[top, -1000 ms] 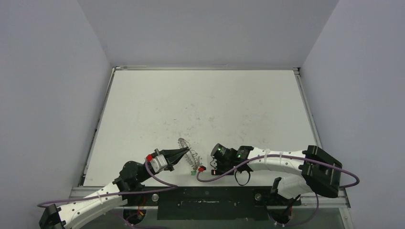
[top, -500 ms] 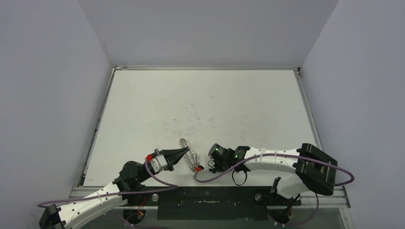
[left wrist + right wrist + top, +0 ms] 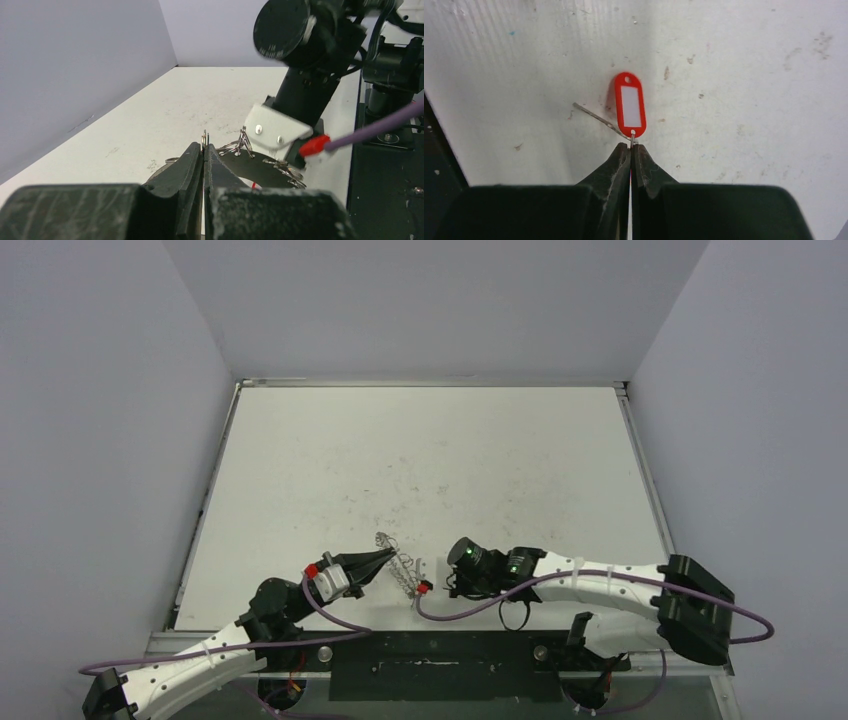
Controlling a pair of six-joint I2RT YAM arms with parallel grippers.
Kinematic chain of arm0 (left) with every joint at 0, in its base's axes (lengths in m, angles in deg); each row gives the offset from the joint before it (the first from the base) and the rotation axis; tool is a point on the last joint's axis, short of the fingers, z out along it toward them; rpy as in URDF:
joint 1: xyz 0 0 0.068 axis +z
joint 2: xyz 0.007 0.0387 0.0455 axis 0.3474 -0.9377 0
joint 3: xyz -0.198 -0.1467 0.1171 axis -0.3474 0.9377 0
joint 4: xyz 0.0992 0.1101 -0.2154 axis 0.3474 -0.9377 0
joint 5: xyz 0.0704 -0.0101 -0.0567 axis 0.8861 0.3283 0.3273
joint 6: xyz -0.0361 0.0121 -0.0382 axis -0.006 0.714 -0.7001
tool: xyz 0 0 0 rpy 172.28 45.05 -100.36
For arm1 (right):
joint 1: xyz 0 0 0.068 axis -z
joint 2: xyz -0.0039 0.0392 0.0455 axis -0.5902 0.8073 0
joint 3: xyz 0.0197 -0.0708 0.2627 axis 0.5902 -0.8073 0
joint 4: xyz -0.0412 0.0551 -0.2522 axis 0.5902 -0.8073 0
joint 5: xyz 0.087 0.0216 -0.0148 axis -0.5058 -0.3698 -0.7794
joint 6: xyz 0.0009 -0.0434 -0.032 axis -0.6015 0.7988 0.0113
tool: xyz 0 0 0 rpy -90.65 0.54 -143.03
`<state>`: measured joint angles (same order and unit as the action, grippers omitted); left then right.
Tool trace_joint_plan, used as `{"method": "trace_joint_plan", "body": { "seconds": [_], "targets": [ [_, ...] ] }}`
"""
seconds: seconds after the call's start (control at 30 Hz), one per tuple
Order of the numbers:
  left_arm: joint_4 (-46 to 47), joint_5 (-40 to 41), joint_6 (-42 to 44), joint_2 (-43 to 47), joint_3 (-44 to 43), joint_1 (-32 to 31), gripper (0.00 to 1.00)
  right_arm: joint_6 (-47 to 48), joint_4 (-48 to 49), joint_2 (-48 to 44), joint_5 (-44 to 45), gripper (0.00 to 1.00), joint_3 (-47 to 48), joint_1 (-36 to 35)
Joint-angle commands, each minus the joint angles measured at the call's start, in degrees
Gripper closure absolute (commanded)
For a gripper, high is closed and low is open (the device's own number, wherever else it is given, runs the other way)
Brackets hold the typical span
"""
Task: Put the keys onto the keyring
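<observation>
Right wrist view alone, nearest: right gripper [image 3: 630, 147] pinched together on the small ring of the red-tagged key [image 3: 629, 105], tag pointing away from the tips, white table [image 3: 749, 75] behind. Left wrist view alone: left gripper [image 3: 204, 149] clamped on one wire loop of the keyring [image 3: 240, 146], rest of ring past the tips. Top view: key just right of keyring, contact unclear. Versus half a second ago: right arm [image 3: 600, 585] lifted a little, tag along with it; left arm [image 3: 200, 655] unmoved.
</observation>
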<state>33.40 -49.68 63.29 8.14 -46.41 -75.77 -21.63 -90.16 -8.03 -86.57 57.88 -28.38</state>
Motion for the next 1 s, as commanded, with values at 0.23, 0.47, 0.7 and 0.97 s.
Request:
{"method": "trace_joint_plan", "body": {
  "seconds": [0.23, 0.47, 0.7, 0.97],
  "targets": [
    [3.73, 1.09, 0.66, 0.38, 2.47, -0.19, 1.0, -6.47, 4.12, -19.51, 1.74, 1.0, -3.33, 0.11],
    [3.48, 1.03, 0.57, 0.2, 2.21, -0.19, 1.0, -16.49, 5.17, -22.96, 2.14, 1.0, 0.55, 1.87],
    [3.25, 0.81, 0.04, -0.49, 2.05, -0.19, 1.0, -30.62, 3.26, -21.84, -1.95, 1.0, 7.11, 10.51],
    [3.7, 0.65, -0.54, -2.11, 1.43, -0.19, 1.0, -33.71, -0.76, -10.72, -15.58, 1.0, 16.64, 12.43]
  ]
}}
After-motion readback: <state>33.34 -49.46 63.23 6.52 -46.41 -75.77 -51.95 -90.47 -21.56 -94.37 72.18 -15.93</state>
